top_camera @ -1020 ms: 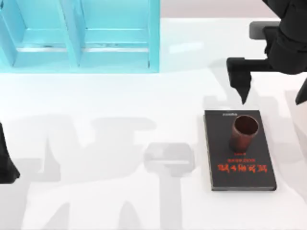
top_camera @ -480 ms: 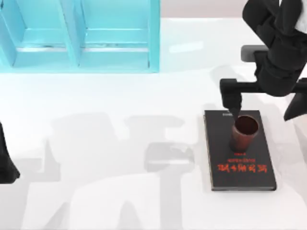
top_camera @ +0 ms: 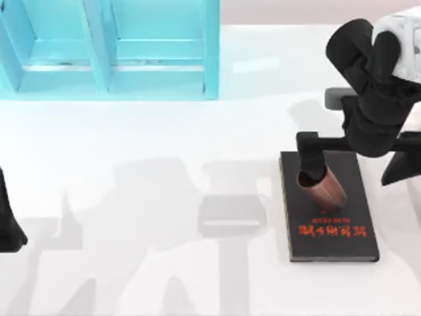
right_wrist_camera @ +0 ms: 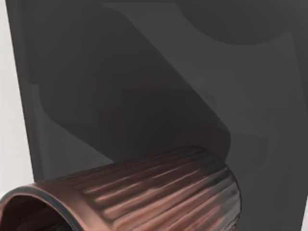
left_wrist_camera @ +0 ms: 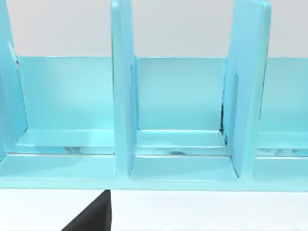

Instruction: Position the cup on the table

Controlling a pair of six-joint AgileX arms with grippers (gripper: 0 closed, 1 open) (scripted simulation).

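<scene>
The reddish-brown ribbed cup (top_camera: pixel 323 187) lies tipped over on the black book (top_camera: pixel 332 227) at the right of the white table (top_camera: pixel 164 197), its mouth turned up and to the left. My right gripper (top_camera: pixel 355 164) is open above the book's far end. One of its fingers (top_camera: pixel 312 160) is down at the cup's mouth; the other hangs beyond the book's right edge. In the right wrist view the cup (right_wrist_camera: pixel 159 192) lies on its side over the book (right_wrist_camera: pixel 120 72). My left arm (top_camera: pixel 8 224) is parked at the table's left edge.
A turquoise shelf unit (top_camera: pixel 112 49) stands at the back left, and its open bays (left_wrist_camera: pixel 180 110) face the left wrist camera. Bare white tabletop stretches between the shelf and the book.
My right arm came down and forward over the book. Its left finger reached the cup's rim, and the cup went from upright to tipped over.
</scene>
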